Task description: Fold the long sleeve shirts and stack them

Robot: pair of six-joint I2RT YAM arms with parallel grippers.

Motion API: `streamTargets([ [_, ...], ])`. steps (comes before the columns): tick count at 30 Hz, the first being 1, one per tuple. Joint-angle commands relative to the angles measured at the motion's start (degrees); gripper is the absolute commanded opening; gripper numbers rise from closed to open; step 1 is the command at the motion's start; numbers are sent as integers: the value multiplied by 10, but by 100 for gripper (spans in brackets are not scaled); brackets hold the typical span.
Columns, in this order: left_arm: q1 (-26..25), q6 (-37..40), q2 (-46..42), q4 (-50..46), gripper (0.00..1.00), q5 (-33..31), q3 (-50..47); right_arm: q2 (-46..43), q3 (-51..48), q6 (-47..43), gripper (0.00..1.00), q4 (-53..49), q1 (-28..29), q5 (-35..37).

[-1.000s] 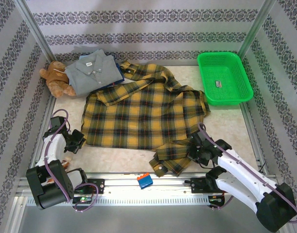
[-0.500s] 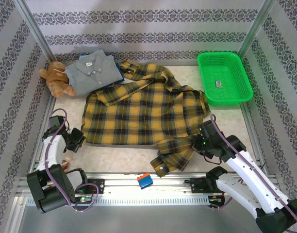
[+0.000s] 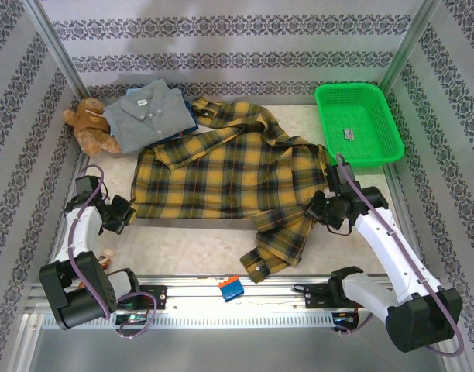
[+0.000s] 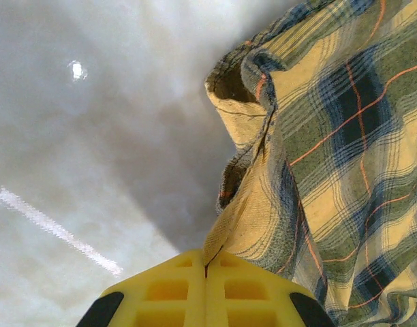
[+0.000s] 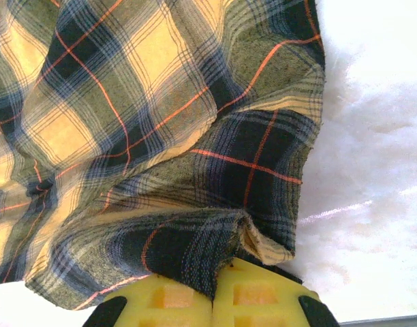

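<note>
Table [image 3: 190, 244]: teddy [image 3: 88, 128], grey shirt [image 3: 148, 115], basket [image 3: 372, 112] nr plaid shirt [image 3: 229, 182].

Top cam: fixed, high behind the arm bases, tilted down and forward; covers the whole table [image 3: 194, 246] up to the back wall [image 3: 237, 46]. Left wrist cam: sits right behind the left gripper [image 4: 206, 260], looks out past its tips, very close on the near-left corner of the plaid shirt [image 4: 331, 157] plus bare tabletop. Right wrist cam: same setup behind the right gripper [image 5: 215, 274], close on the shirt's right edge. Overlap: all three see that shirt; the wrist views cover opposite ends of it.
</note>
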Motion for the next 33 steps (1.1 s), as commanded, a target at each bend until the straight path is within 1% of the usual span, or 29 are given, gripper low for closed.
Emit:
streamTargets([
  [1,-10,10,59,36,0,7,61,87,73,-73,0,18,-19,-23],
  [7,-16,40,134,40,0,9,119,163,125,-120,0,22,-38,-25],
  [19,-34,64,263,36,0,4,233,322,229,-202,0,20,-63,-30],
  [26,-40,94,325,-3,0,-10,305,389,277,-233,0,17,-86,-30],
  [33,-52,107,363,-21,0,-24,344,453,327,-258,0,9,-96,-33],
])
